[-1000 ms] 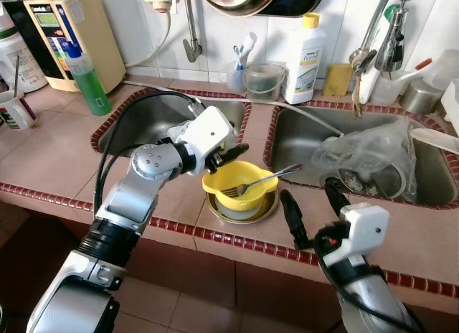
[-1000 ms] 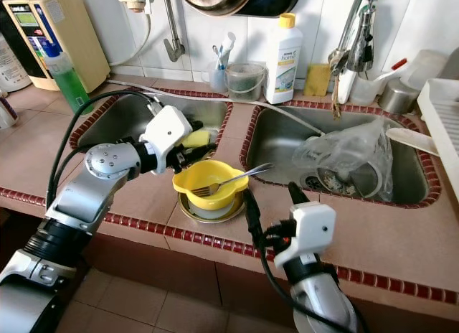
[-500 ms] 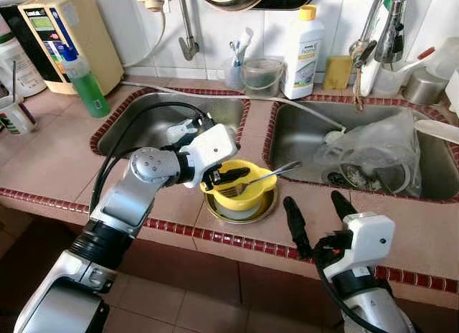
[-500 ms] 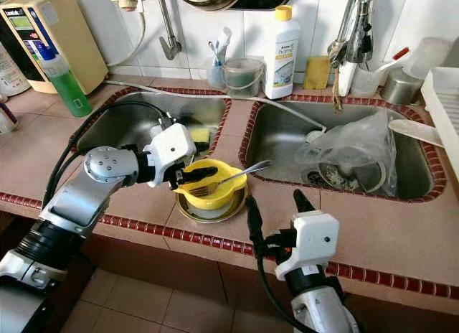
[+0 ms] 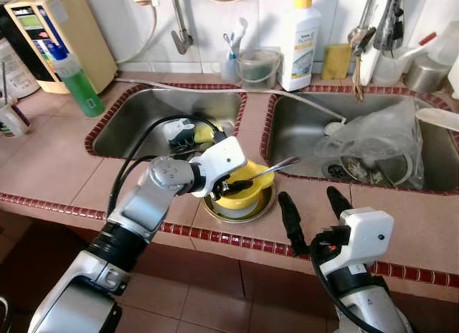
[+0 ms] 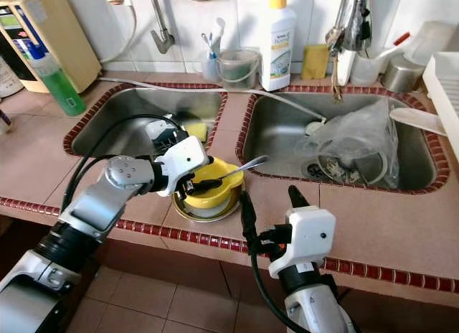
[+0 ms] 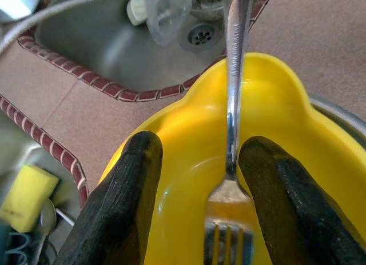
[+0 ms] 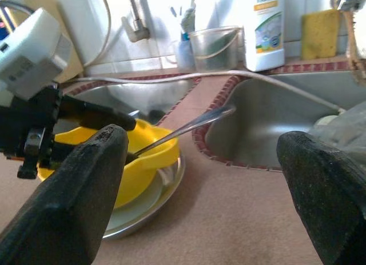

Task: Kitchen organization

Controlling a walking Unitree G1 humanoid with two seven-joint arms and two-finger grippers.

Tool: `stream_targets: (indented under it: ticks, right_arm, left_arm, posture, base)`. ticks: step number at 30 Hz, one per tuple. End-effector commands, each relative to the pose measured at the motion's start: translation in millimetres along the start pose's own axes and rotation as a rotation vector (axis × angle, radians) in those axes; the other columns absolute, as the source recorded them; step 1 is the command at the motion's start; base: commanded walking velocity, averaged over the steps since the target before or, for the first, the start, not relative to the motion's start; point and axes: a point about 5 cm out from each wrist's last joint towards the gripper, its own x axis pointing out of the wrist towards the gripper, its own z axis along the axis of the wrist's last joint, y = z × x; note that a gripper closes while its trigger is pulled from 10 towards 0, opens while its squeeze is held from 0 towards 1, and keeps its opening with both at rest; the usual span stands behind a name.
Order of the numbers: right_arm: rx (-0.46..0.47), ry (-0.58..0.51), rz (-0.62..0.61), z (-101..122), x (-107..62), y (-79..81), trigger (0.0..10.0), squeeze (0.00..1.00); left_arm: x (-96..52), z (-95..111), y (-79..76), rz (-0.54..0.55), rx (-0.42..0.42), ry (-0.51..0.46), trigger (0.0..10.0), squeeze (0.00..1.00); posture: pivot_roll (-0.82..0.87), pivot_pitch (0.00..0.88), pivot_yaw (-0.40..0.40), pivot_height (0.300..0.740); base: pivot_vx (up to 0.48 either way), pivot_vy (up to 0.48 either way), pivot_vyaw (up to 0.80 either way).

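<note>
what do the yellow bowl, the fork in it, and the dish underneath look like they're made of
Yellow bowl: probably plastic, smooth, even colour with a soft sheen. Fork: metal, likely stainless steel, with bright mirror glints along the handle. Dish underneath: appears to be shiny metal, a thin reflective silver rim. The open left pincer straddles the fork.

Bare tiled counter (image 5: 423,232) lies open at 3 o'clock of the yellow plastic bowl (image 5: 240,189); a slanting metal fork (image 5: 267,169) crosses its top.

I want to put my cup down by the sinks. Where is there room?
Bare counter lies in front of the right sink, right of the right gripper. More lies left of the left sink. The right sink, the back ledge and around the yellow bowl are crowded.
</note>
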Motion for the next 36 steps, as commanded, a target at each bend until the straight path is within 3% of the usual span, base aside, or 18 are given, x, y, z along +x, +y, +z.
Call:
stream_targets:
  ticks: [1, 11, 16, 19, 28, 29, 31, 32, 34, 35, 36]
  right_arm:
    - [0.014, -0.010, 0.002, 6.4, -2.6, 5.8, 10.0, 0.00]
    - [0.005, -0.004, -0.010, 7.1, -4.4, 7.0, 10.0, 0.00]
    - [0.005, 0.004, -0.019, 6.9, -5.2, 6.6, 10.0, 0.00]
    - [0.004, 0.002, -0.023, 7.3, -4.9, 6.3, 10.0, 0.00]
    - [-0.002, 0.004, -0.025, 7.3, -4.4, 5.1, 10.0, 0.00]
    - [-0.003, 0.002, -0.022, 7.7, -4.1, 5.2, 10.0, 0.00]
    - [-0.003, 0.001, -0.020, 7.9, -4.4, 5.4, 10.0, 0.00]
    - [-0.005, 0.003, -0.018, 7.9, -5.0, 5.4, 10.0, 0.00]
    - [-0.007, 0.005, -0.017, 7.8, -5.4, 5.4, 10.0, 0.00]
    - [-0.007, 0.004, -0.017, 7.9, -5.4, 5.4, 10.0, 0.00]
    - [-0.009, 0.004, -0.017, 8.1, -5.3, 5.4, 10.0, 0.00]
  left_arm:
    - [-1.3, 1.6, 5.3, 0.005, 0.011, 0.028, 10.0, 0.00]
    - [-2.3, 5.6, 11.9, -0.011, 0.046, 0.048, 10.0, 0.00]
    - [-4.2, 4.1, 11.4, -0.064, 0.019, 0.076, 10.0, 0.00]
    - [-5.4, 5.9, 13.4, -0.055, 0.076, 0.069, 10.0, 0.00]
    - [-8.5, 0.6, 15.9, -0.078, 0.062, 0.101, 9.8, 0.00]
    - [-8.1, -2.6, 14.6, -0.090, 0.062, 0.114, 7.9, 0.00]
    - [-8.0, -4.0, 13.6, -0.095, 0.066, 0.118, 7.9, 0.00]
    - [-8.0, -6.7, 10.1, -0.124, 0.058, 0.128, 4.6, 0.00]
    - [-8.1, -8.1, 8.3, -0.140, 0.051, 0.135, 4.6, 0.00]
    - [-9.1, -8.1, 5.7, -0.167, 0.060, 0.129, 0.0, 0.00]
    - [-9.2, -8.6, 4.8, -0.174, 0.064, 0.133, 0.2, 0.00]
  posture:
    - [-0.11, 0.121, 0.164, 0.740]
    - [-0.11, 0.129, 0.174, 0.740]
    - [-0.11, 0.132, 0.177, 0.740]
    - [-0.11, 0.134, 0.177, 0.740]
    - [-0.11, 0.130, 0.172, 0.740]
    - [-0.11, 0.130, 0.171, 0.740]
    - [-0.11, 0.130, 0.171, 0.740]
    - [-0.11, 0.130, 0.170, 0.740]
    - [-0.11, 0.130, 0.170, 0.740]
    - [-0.11, 0.130, 0.169, 0.740]
    - [-0.11, 0.130, 0.169, 0.740]
  base:
    - [0.000, 0.000, 0.00]
    - [0.000, 0.000, 0.00]
    - [0.000, 0.000, 0.00]
    - [0.000, 0.000, 0.00]
    - [0.000, 0.000, 0.00]
    - [0.000, 0.000, 0.00]
    - [0.000, 0.000, 0.00]
    - [0.000, 0.000, 0.00]
    - [0.000, 0.000, 0.00]
    - [0.000, 0.000, 0.00]
    - [0.000, 0.000, 0.00]
